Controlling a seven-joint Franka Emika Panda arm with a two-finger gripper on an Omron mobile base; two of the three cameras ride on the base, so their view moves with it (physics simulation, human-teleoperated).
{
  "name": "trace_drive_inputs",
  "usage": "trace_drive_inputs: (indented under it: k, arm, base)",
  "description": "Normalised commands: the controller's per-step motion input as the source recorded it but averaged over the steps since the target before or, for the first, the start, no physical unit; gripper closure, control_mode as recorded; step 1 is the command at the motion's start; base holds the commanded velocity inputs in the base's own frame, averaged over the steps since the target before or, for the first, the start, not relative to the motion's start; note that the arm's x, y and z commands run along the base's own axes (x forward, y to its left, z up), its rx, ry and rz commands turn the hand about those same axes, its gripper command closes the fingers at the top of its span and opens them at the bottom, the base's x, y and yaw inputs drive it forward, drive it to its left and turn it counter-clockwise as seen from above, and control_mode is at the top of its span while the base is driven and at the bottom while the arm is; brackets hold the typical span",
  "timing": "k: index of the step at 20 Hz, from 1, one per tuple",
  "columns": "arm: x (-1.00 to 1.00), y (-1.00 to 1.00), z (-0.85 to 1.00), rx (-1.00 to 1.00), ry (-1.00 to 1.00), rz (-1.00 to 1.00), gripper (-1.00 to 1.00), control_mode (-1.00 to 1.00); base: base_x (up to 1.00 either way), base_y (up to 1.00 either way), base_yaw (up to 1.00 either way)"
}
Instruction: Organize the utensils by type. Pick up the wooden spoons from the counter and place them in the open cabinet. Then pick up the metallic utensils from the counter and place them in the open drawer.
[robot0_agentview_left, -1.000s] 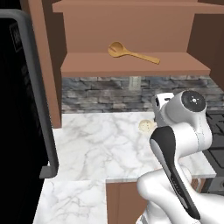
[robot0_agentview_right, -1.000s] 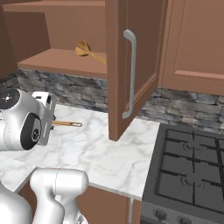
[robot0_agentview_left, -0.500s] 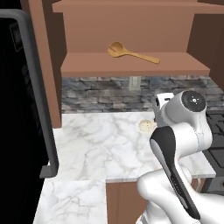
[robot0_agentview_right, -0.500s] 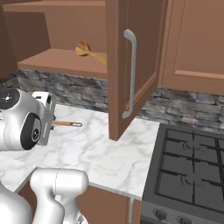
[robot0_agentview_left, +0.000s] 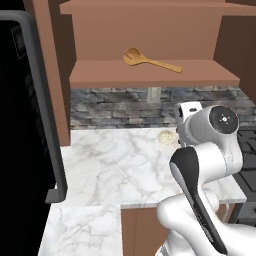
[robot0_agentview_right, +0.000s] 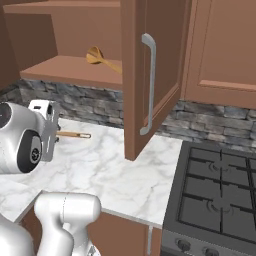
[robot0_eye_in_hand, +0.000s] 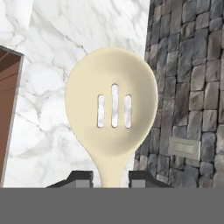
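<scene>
My gripper is shut on the neck of the shorter wooden spoon, whose pale cream slotted bowl stands out ahead of the fingertips. Its bowl peeks out left of my hand over the white marble counter, and its tan handle sticks out to the right. The golden-brown wooden spoon lies on the shelf of the open cabinet. The metallic utensils and the open drawer are out of view.
The cabinet's open door with a silver bar handle hangs over the counter beside a black gas stove. A tall black appliance stands at the left. The stone backsplash carries a wall outlet.
</scene>
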Motion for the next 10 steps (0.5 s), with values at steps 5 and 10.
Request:
trace_drive_inputs:
  k: [5, 10]
  arm:
    - [0.00, 0.00, 0.54, 0.00, -0.01, 0.00, 1.00, -1.00]
    - [0.00, -0.07, 0.64, 0.00, 0.13, 0.00, 1.00, -1.00]
  base:
    - [0.00, 0.00, 0.00]
    - [0.00, 0.00, 0.00]
